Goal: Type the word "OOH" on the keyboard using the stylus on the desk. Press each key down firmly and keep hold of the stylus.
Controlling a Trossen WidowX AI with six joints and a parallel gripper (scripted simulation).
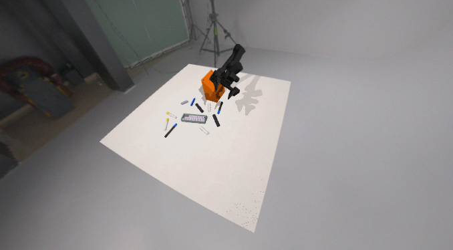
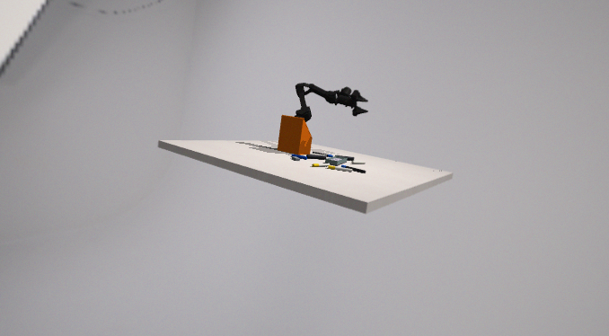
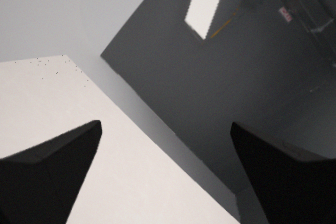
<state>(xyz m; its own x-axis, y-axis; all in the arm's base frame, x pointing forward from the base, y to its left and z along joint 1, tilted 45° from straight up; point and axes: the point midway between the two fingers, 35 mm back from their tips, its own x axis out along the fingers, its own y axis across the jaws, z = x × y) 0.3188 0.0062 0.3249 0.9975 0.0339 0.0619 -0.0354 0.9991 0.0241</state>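
A small keyboard [image 1: 194,118] [image 2: 336,160] with pale keys and a grey-green frame lies on the white desk [image 1: 207,164] [image 2: 251,166]. Several pen-like sticks lie around it, and I cannot tell which is the stylus. They include a black stick with a blue end [image 1: 170,130], a plain black stick [image 1: 216,120] and a short blue stick [image 1: 192,101]. My gripper [image 1: 222,93] [image 2: 367,106] [image 3: 167,127] is wide open and empty, high above the desk. The wrist view shows neither keyboard nor pens.
The orange base block [image 1: 211,88] [image 2: 292,135] carries the arm behind the keyboard. Two white sticks with yellow ends [image 1: 172,115] [image 1: 166,124] lie on one side of the keyboard. A black stick with a blue end [image 1: 220,107] and a short grey piece [image 1: 184,102] lie nearer the base.
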